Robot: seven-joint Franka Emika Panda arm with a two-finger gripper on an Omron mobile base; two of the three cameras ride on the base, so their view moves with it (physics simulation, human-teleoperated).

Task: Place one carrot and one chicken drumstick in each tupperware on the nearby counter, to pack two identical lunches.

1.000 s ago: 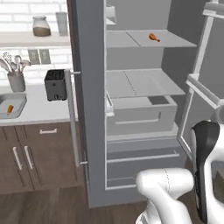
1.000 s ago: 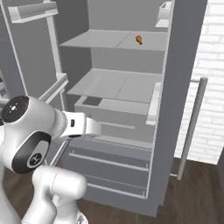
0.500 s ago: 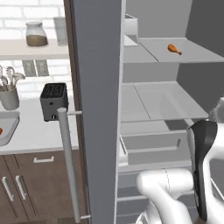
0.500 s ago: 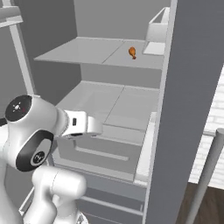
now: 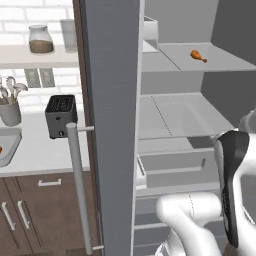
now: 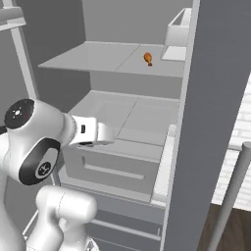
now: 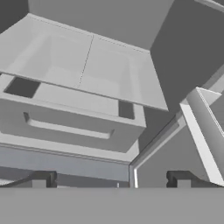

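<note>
The base has rolled closer to the open fridge, so its shelves loom larger than before; one chicken drumstick lies on the upper shelf. The gripper stands wide open, empty, facing the drawer. The fridge door hides much of the counter, where a tupperware is cut off at the frame edge.

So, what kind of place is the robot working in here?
Most likely a home kitchen, rendered. An open fridge holds a chicken drumstick on its upper shelf, and beside it a toaster stands on the counter above wooden cabinets.
</note>
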